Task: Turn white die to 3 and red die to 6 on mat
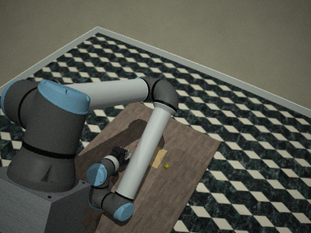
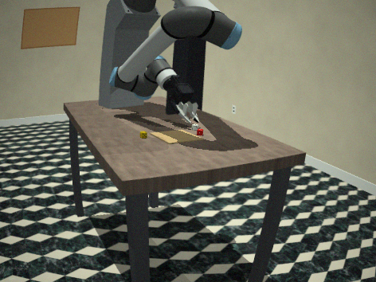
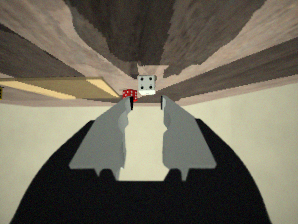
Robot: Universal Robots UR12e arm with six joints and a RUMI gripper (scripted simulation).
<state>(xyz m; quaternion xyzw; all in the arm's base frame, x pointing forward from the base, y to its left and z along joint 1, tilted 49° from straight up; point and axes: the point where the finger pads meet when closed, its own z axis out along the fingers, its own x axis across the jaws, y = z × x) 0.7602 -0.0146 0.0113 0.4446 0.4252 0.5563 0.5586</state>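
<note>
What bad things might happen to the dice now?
1. The white die and red die sit very close together beside the mat, so the end effector, hanging empty above them, might bump the red one when reaching for the white.
2. A knocked die could end up tilted against its neighbour.

No words, labels or brand names can be read anywhere. The only number-like marks are pips: the white die (image 3: 147, 85) shows what looks like four on the face toward the wrist camera; those on the red die (image 3: 130, 94) blur.
</note>
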